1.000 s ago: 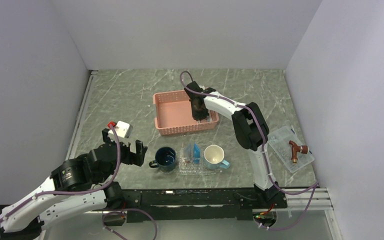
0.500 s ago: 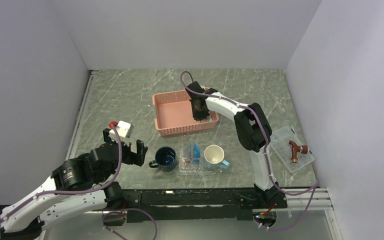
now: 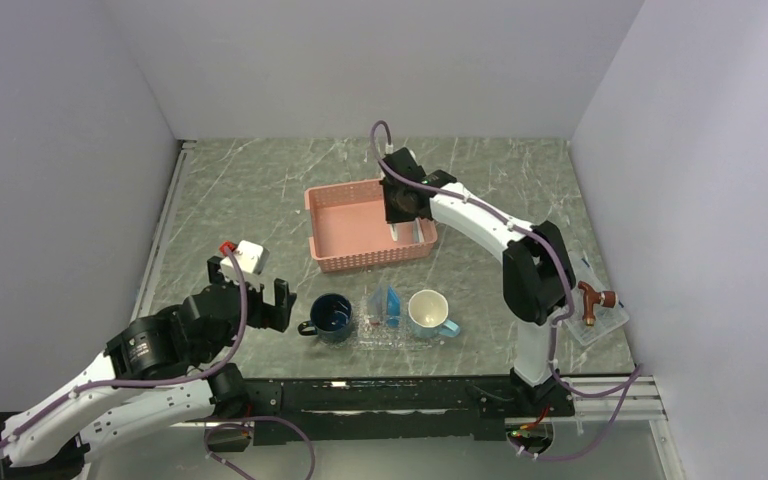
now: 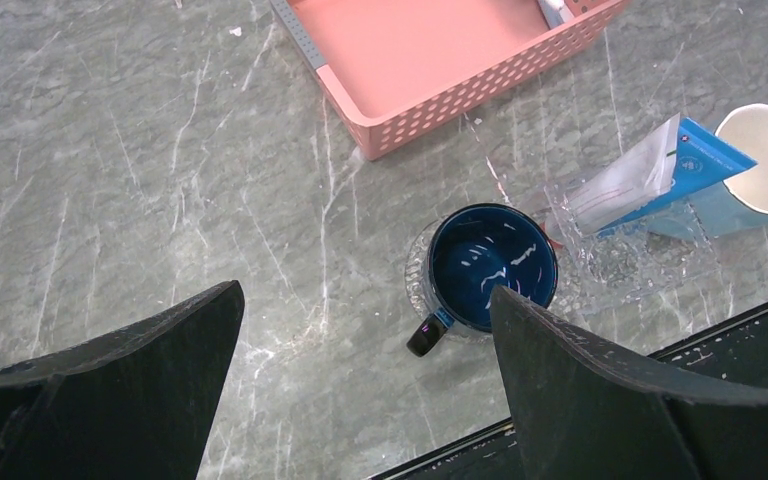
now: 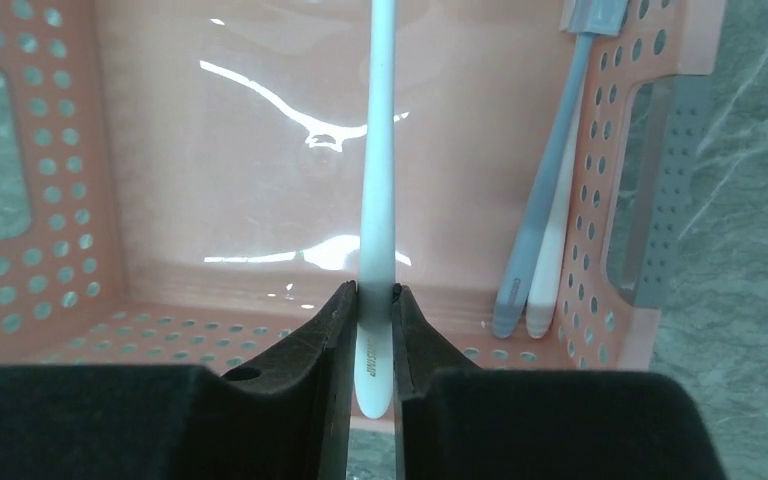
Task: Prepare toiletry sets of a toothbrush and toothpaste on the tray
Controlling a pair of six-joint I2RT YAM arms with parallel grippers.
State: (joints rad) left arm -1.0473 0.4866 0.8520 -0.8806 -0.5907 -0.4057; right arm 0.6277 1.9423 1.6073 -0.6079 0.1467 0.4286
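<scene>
My right gripper (image 5: 373, 312) is shut on the lower handle of a white toothbrush (image 5: 378, 150), which points away over the floor of the pink basket (image 5: 160, 150). In the top view the right gripper (image 3: 400, 208) hangs over the basket's right part. Two more toothbrushes (image 5: 545, 230) lie against the basket's right wall. The clear tray (image 4: 630, 265) holds a blue toothpaste (image 4: 705, 165) and a white toothpaste (image 4: 620, 185) leaning together. My left gripper (image 4: 365, 300) is open over bare table, left of the tray (image 3: 400, 330).
A dark blue mug (image 3: 333, 316) stands at the tray's left end and a white mug (image 3: 428, 313) at its right end. A clear rectangular box (image 3: 572, 272) with a brown piece lies near the right wall. The basket (image 3: 345, 225) sits mid-table behind the tray.
My right gripper has risen out of the basket with the toothbrush in it, and the right arm's elbow has swung to the right. The left arm has barely moved.
</scene>
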